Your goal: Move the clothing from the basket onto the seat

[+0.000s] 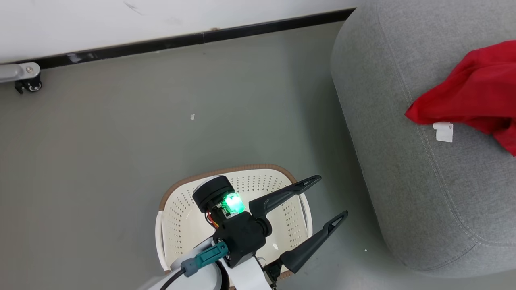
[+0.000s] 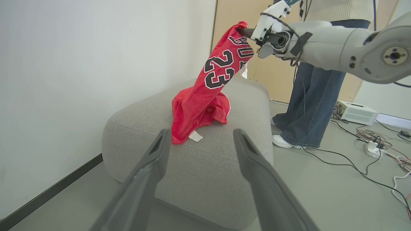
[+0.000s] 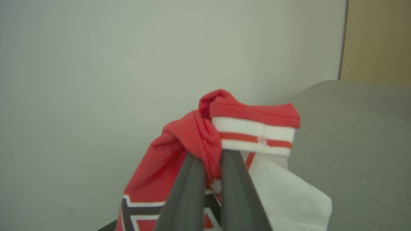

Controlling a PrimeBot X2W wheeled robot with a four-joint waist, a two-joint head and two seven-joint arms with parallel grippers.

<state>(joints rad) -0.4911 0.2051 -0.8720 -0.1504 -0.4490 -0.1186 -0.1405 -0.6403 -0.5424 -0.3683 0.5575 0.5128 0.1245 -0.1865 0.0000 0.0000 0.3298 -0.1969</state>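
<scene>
The left hand (image 1: 331,195) hovers wide open and holds nothing, just above the basket (image 1: 177,219), whose visible inside is bare perforated plastic. Ahead of it, the right hand (image 3: 209,155) is pinched shut on the jersey (image 2: 221,69). The jersey hangs below that hand onto the seat (image 2: 205,160), its lower end heaped there.

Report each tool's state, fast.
Left tool: open, empty.
Right tool: shut on the bright red fabric jersey numbered 23.
</scene>
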